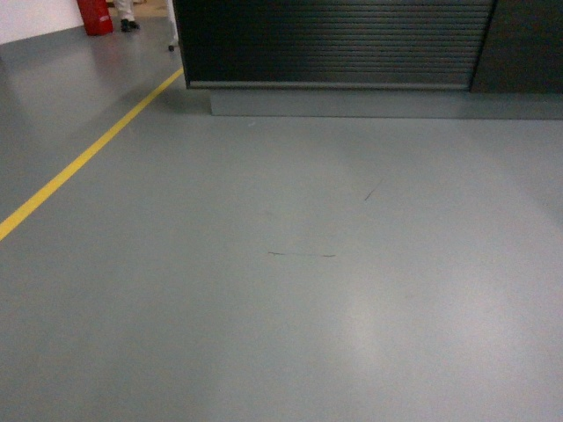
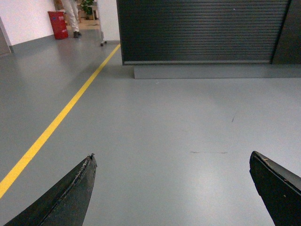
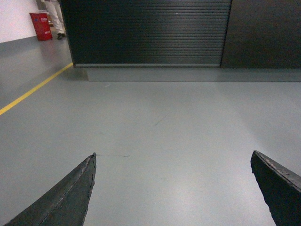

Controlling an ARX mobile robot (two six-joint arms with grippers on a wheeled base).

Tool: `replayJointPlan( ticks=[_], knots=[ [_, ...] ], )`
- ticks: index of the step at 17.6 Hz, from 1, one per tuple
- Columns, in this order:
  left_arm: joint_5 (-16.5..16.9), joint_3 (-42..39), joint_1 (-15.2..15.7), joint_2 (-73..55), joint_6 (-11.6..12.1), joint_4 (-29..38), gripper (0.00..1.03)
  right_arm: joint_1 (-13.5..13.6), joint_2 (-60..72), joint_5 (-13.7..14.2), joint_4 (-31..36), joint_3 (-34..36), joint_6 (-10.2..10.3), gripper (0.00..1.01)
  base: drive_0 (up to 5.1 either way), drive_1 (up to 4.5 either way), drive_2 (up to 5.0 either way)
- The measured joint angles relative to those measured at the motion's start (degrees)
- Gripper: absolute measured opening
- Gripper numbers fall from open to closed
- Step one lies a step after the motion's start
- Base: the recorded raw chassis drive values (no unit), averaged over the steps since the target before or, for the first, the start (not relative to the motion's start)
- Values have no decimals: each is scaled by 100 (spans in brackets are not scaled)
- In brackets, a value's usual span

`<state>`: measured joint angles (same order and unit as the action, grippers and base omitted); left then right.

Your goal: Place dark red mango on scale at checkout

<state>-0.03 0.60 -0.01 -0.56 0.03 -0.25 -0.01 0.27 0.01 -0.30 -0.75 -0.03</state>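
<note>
Left end effector point(image 2: 171, 188): black tapered pointed fingers; right end effector point(image 3: 173, 188): same

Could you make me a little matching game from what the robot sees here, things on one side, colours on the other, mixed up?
Things:
1. floor line
2. checkout front
3. bin by the far wall
4. plinth under the counter

Colours:
A. red
B. grey
C. yellow
D. dark brown-black

Pairs: 1-C, 2-D, 3-A, 4-B
</note>
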Motion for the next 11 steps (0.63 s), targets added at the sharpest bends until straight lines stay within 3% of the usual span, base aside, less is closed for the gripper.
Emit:
replayJointPlan(
  ticks=[8,11],
  knots=[
    [-2,0,0,0,-2,4,98,0,0,0,13,0,0,98,0,0,0],
    [0,0,0,0,0,4,98,0,0,2,4,0,0,98,-2,413,-417]
  ],
)
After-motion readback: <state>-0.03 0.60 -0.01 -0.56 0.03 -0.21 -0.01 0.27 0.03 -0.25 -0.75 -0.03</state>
